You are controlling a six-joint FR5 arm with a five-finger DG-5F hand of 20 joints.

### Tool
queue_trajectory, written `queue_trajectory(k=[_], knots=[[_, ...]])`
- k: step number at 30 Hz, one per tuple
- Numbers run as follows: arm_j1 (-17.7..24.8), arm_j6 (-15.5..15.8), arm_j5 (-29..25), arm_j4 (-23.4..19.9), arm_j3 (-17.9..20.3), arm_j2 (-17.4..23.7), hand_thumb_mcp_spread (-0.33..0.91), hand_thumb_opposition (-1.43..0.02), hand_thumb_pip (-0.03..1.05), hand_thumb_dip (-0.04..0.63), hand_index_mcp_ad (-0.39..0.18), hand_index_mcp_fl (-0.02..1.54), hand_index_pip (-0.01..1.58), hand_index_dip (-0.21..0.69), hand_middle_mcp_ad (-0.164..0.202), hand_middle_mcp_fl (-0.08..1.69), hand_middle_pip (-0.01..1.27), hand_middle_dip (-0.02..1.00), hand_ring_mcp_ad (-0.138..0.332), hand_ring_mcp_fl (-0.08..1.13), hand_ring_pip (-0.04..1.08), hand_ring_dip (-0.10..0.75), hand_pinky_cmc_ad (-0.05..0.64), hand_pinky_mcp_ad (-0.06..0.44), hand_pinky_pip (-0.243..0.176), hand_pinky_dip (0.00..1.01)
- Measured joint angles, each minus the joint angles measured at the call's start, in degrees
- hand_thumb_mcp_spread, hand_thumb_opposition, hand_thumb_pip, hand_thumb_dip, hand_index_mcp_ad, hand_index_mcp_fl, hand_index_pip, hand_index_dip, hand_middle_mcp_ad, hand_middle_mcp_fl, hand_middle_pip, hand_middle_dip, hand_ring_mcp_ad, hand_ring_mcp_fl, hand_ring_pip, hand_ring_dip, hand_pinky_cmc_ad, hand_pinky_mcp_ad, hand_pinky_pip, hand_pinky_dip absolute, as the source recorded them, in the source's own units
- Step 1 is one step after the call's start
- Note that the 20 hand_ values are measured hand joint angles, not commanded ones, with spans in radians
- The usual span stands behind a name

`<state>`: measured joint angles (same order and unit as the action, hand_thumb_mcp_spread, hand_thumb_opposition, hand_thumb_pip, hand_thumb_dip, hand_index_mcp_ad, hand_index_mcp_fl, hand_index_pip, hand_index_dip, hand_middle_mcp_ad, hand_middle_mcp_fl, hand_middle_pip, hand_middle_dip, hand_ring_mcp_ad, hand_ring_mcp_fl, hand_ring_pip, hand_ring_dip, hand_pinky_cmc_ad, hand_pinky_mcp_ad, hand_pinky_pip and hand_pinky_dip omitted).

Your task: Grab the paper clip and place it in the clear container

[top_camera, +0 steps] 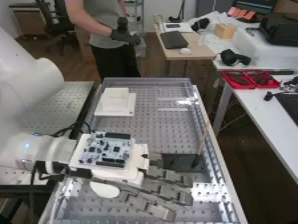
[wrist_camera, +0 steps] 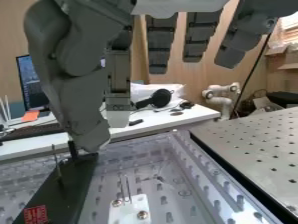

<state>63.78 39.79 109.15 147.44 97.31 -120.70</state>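
Over the clear tray (top_camera: 146,84), see hand (top_camera: 164,189) open, fingers near straight, gripping nothing. Near thumb tip, see black panel (wrist_camera: 66,192). Below hand, see thin upright wires (wrist_camera: 122,189) on screwed white plate (wrist_camera: 124,215); can't tell if paper clip.

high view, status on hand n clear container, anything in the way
Hand open, fingers straight. Clear container beneath it. Dark slab and thin rod near fingers, possibly in the way.

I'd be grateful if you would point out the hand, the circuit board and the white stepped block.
Hand (top_camera: 163,190): high view, on one of its fingers.
Circuit board (top_camera: 108,150): high view, near its middle.
White stepped block (top_camera: 116,97): high view, on its raised upper part.
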Motion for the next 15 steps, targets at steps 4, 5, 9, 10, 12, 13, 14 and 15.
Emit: queue_trajectory(k=[4, 5, 9, 10, 12, 13, 14, 15], knots=[[-0.22, 1.2, 1.41, 0.1, -1.17, -1.21, 0.53, -0.85, 0.52, 0.269, -0.22, 0.37, 1.3, 0.194, 0.031, 0.13, 0.14, 0.16, 0.126, 0.02, 0.1, 0.051, 0.316, 0.206, -0.058, 0.18], [-0.21, 1.6, 1.82, 0.15, -1.53, -1.6, 0.53, -0.85, 0.52, 0.269, -0.225, 0.38, 1.32, 0.194, 0.031, 0.13, 0.14, 0.16, 0.126, 0.02, 0.1, 0.051, 0.316, 0.195, -0.052, 0.18], [-0.09, 2.39, 2.94, 0.09, -2.54, -2.78, 0.54, -0.85, 0.52, 0.269, -0.236, 0.4, 1.32, 0.197, 0.033, 0.13, 0.14, 0.16, 0.129, 0.02, 0.1, 0.051, 0.316, 0.195, -0.042, 0.18], [-0.07, 2.42, 3.04, 0.06, -2.66, -2.92, 0.54, -0.85, 0.52, 0.269, -0.237, 0.41, 1.33, 0.197, 0.035, 0.13, 0.14, 0.16, 0.126, 0.02, 0.1, 0.051, 0.316, 0.195, -0.042, 0.18], [0.12, 2.58, 3.35, -0.03, -3.11, -3.51, 0.53, -0.85, 0.52, 0.269, -0.239, 0.41, 1.33, 0.197, 0.035, 0.13, 0.14, 0.16, 0.126, 0.03, 0.1, 0.051, 0.316, 0.197, -0.042, 0.18], [0.16, 2.64, 3.39, -0.04, -3.19, -3.6, 0.55, -0.87, 0.52, 0.269, -0.239, 0.4, 1.34, 0.197, 0.035, 0.13, 0.14, 0.16, 0.126, 0.03, 0.1, 0.051, 0.316, 0.197, -0.045, 0.18], [0.27, 2.83, 3.48, -0.03, -3.36, -3.82, 0.55, -0.87, 0.52, 0.269, -0.239, 0.41, 1.34, 0.197, 0.035, 0.15, 0.14, 0.16, 0.126, 0.03, 0.1, 0.051, 0.316, 0.197, -0.042, 0.18], [0.35, 3.01, 3.55, 0.03, -3.53, -4.0, 0.55, -0.87, 0.52, 0.269, -0.239, 0.42, 1.34, 0.197, 0.035, 0.17, 0.14, 0.16, 0.126, 0.03, 0.1, 0.051, 0.316, 0.197, -0.042, 0.18]])
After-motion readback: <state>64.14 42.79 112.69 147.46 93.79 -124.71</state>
